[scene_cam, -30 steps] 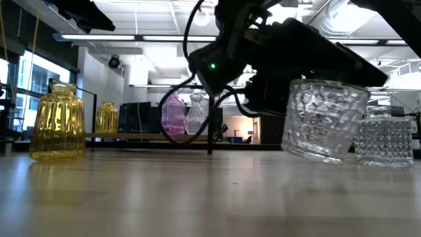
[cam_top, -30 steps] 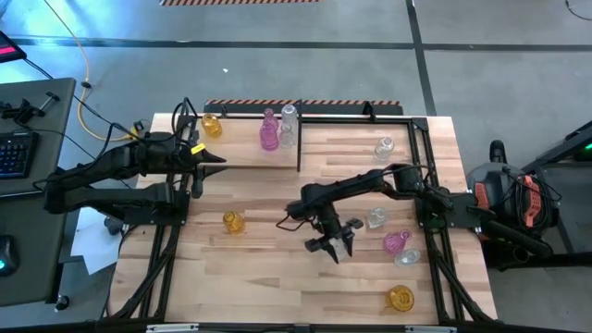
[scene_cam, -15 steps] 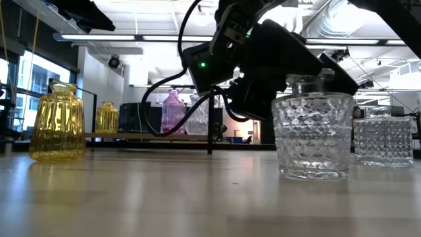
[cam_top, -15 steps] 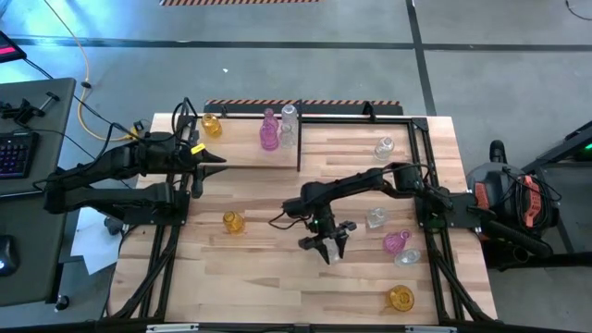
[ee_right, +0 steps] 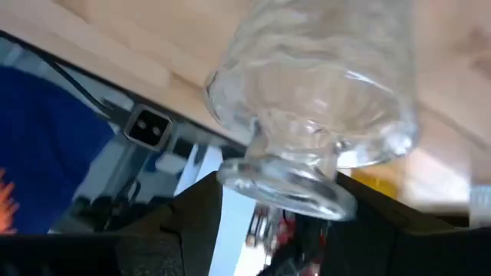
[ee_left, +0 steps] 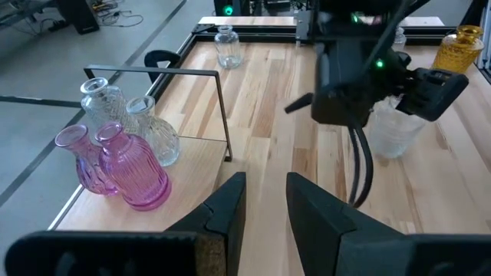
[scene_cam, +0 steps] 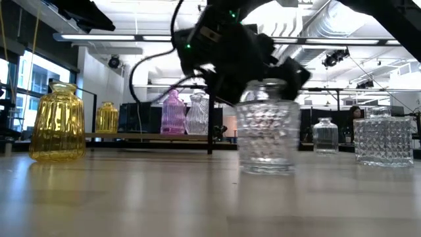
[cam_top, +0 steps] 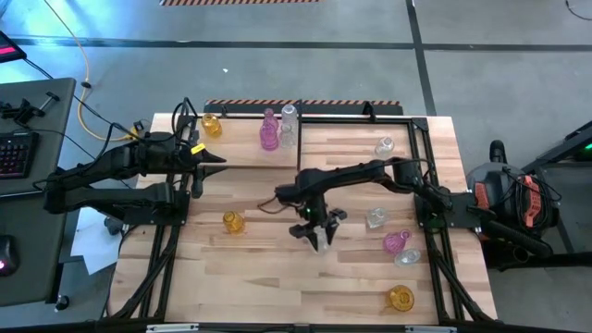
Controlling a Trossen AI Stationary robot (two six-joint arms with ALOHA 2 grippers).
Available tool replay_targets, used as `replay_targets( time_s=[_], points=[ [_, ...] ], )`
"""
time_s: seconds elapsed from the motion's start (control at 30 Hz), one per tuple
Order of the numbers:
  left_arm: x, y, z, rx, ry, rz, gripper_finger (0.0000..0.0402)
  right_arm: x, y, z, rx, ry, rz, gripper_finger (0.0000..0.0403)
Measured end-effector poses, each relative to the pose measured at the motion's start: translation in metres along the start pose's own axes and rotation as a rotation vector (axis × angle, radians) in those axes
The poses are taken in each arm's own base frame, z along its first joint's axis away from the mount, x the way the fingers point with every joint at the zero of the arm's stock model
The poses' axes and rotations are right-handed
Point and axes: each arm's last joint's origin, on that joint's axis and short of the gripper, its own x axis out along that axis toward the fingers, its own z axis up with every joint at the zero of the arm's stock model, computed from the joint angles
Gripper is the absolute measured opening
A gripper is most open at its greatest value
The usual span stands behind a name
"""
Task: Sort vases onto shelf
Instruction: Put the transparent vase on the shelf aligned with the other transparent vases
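Note:
A clear diamond-cut vase [scene_cam: 266,135] stands upright on its base on the table. My right gripper [cam_top: 316,233] is over it, its open fingers on either side of the neck. On the shelf [cam_top: 298,153] at the far edge stand an amber vase [cam_top: 212,125], two pink ones [cam_top: 268,134] and two clear ones [cam_top: 289,120] [cam_top: 384,146]. My left gripper [cam_top: 215,159] hangs open over the shelf's left end with nothing between its fingers. My right gripper comes slanting down from above, and the vase's neck, just under the rim [ee_right: 284,188], lies between its two fingers [ee_right: 201,218]. The rim sits close against their inner sides. I cannot tell whether both fingers touch it. The vase's base is on the table.
Loose on the table stand an amber vase [cam_top: 233,222] at the left, and three clear ones [cam_top: 376,217], a pink one [cam_top: 396,242] and an amber one [cam_top: 400,298] at the right. Black frame rods run along both table sides.
My right gripper held the clear vase tilted and off the table, then stood it upright on the wood. It has since gone toward the table's left and far edges, toward the shelf. The vase has slid along with it and stayed upright.

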Motion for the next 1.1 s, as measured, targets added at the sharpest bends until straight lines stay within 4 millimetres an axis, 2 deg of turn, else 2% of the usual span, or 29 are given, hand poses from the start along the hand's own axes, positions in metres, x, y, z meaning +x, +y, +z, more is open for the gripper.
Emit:
replay_targets(
  time_s=[0.4, 0.6, 0.7, 0.83, 1.1],
  points=[
    [0.0, 0.0, 0.0, -0.025, 0.0, -0.001, 0.0087, -0.05, 0.023, -0.009, -0.094, -0.297, -0.018, 0.0209],
    [0.0, 0.0, -0.001, -0.027, 0.005, -0.001, 0.0087, -0.082, 0.038, -0.033, -0.147, -0.625, -0.154, 0.0209],
    [0.0, 0.0, -0.001, -0.027, 0.009, -0.009, 0.0087, -0.093, 0.052, -0.051, -0.248, -0.793, -0.196, 0.0209],
    [0.0, -0.001, -0.002, -0.039, 0.014, -0.028, 0.0087, -0.077, 0.07, -0.073, -0.437, -0.923, -0.216, 0.0208],
    [0.0, -0.001, -0.002, -0.033, 0.022, -0.028, 0.0087, -0.018, 0.086, -0.112, -0.501, -1.005, -0.407, 0.0208]
  ],
)
